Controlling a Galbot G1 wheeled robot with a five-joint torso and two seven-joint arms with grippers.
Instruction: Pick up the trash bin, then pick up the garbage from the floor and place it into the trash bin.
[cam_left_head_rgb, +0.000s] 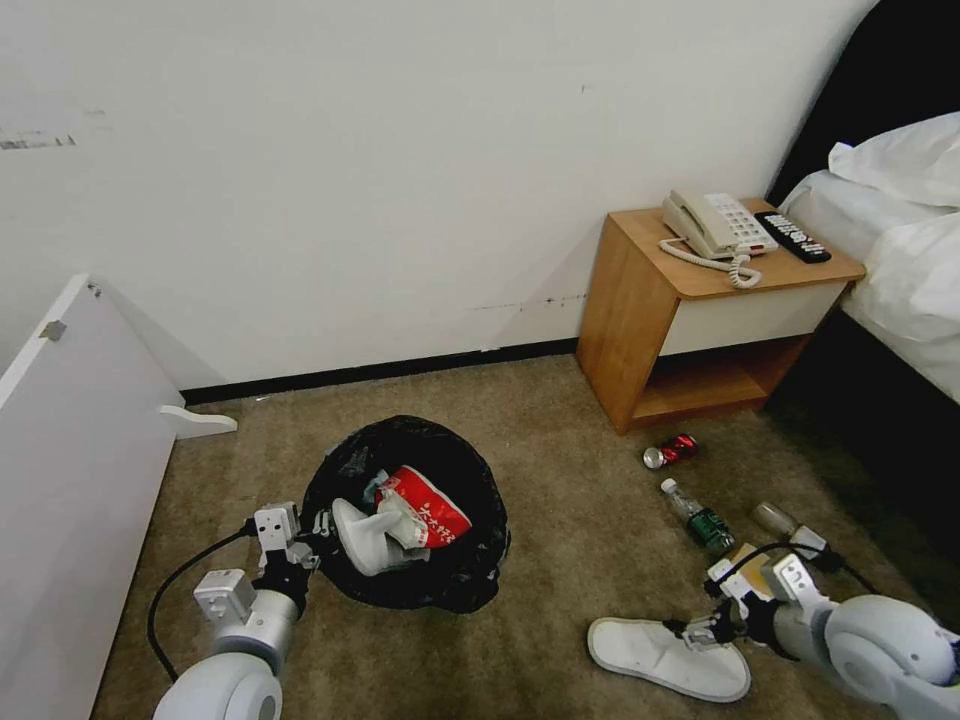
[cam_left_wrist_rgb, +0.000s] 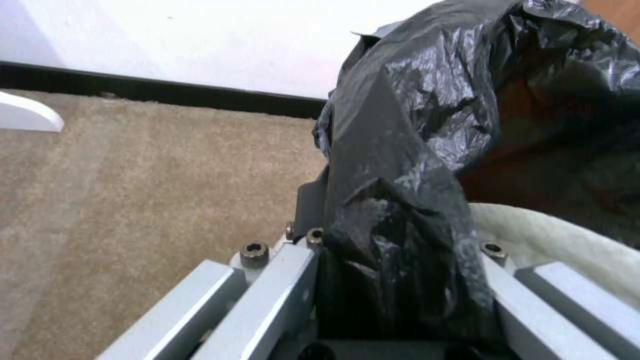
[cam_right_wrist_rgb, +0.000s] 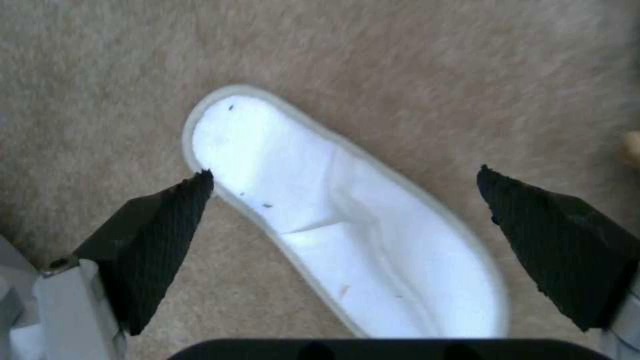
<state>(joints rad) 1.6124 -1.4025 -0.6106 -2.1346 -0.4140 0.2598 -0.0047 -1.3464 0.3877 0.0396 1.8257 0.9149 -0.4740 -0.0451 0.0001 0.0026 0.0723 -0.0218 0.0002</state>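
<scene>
The trash bin (cam_left_head_rgb: 440, 575), lined with a glossy black bag (cam_left_wrist_rgb: 413, 115), stands on the carpet at the left. Inside lie a white slipper (cam_left_head_rgb: 362, 538) and a crushed red-white carton (cam_left_head_rgb: 432, 510). My left gripper (cam_left_head_rgb: 318, 527) is shut on the bin's bag-covered rim (cam_left_wrist_rgb: 393, 250). Right of it, a second white slipper (cam_left_head_rgb: 660, 655) lies flat on the floor. My right gripper (cam_left_head_rgb: 697, 630) hovers over that slipper (cam_right_wrist_rgb: 347, 220), open (cam_right_wrist_rgb: 343, 185), one finger on each side, not touching. A red can (cam_left_head_rgb: 672, 450) and two plastic bottles (cam_left_head_rgb: 700, 520) lie farther back.
A wooden nightstand (cam_left_head_rgb: 640, 300) with a beige telephone (cam_left_head_rgb: 715, 225) and a black remote (cam_left_head_rgb: 792, 237) stands against the wall. A bed (cam_left_head_rgb: 900, 260) fills the right side. A white panel (cam_left_head_rgb: 70, 450) stands along the left. Open carpet lies between bin and slipper.
</scene>
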